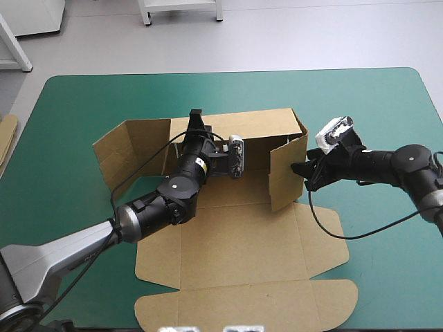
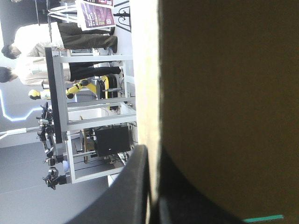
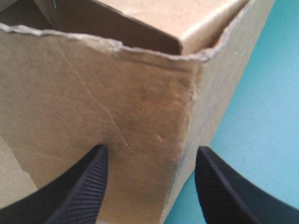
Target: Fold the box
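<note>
Box (image 1: 235,256) sits mid-table on the teal-green cover (image 1: 76,104). Back & right walls are up, left panel is splayed outward, and the wide flaps lie flat toward the near edge. L gripper (image 1: 196,117) is over the back wall's top edge, its black fingers (image 2: 135,186) nearly closed w/ the board pinched between them. R gripper (image 1: 299,169) is at the right wall's outer side. Its fingers (image 3: 86,186) are spread wide & hold nothing, w/ the box corner just ahead, between them. More board (image 1: 7,135) shows at the table's left edge.
</note>
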